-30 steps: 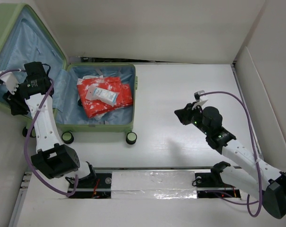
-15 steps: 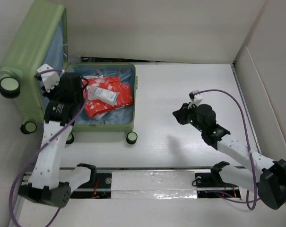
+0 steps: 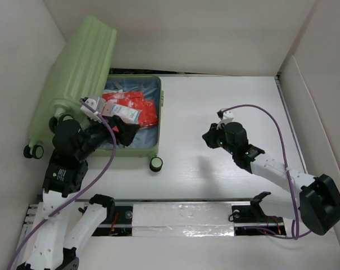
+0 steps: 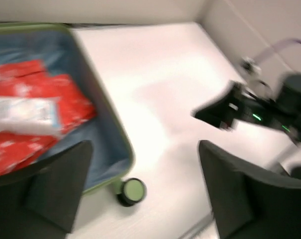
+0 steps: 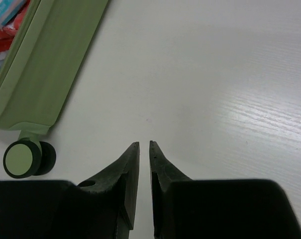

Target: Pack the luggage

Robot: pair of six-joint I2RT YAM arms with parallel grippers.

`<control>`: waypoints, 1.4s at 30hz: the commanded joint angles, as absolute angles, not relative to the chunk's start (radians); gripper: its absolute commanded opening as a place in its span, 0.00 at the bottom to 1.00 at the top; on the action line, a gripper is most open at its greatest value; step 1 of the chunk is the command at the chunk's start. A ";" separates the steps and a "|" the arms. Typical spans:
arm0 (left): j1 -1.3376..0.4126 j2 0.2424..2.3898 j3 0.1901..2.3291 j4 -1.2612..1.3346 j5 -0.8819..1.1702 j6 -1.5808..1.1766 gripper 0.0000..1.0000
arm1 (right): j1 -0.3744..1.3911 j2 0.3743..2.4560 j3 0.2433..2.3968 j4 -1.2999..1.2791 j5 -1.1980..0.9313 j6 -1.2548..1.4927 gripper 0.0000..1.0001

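The luggage [image 3: 82, 62] lies at 10 o'clock on the tabletop [image 3: 231, 95]. Its green lid is raised about halfway and leans over the open half. Inside, on the blue lining, there is a red cloth [image 3: 144, 109] with a white and blue packet [image 3: 125, 112] on top. The left claw [image 3: 125, 130] hangs over the near side of the open half, with its fingers wide apart and empty. The right claw [image 5: 144, 149] is at 3 o'clock of the case, well apart from it, above bare tabletop. Its fingers are almost together and hold nothing.
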State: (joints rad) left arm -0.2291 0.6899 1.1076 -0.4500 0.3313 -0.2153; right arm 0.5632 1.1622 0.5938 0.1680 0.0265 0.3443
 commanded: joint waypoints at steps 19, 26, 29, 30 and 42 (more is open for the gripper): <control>-0.218 0.932 1.433 0.003 0.779 -0.590 0.90 | 0.589 1.108 0.607 0.229 0.176 0.319 0.08; -0.152 1.201 1.655 -0.363 0.044 -0.528 0.25 | 0.600 1.077 0.603 0.228 0.147 0.304 0.00; -0.040 1.296 1.701 -0.386 -0.132 -0.499 0.16 | 0.609 1.052 0.589 0.252 0.132 0.299 0.00; -0.010 1.331 1.725 -0.412 -0.190 -0.488 0.15 | 0.609 1.048 0.589 0.253 0.127 0.298 0.00; 0.380 1.704 1.832 -0.546 -0.517 -0.319 0.12 | 0.627 1.034 0.594 0.261 0.078 0.291 0.00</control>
State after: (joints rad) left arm 0.3401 1.7309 1.7809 -0.5392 -0.3397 -0.3992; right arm 0.6170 1.0401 0.5900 0.1963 0.0963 0.3084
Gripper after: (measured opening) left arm 0.117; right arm 0.010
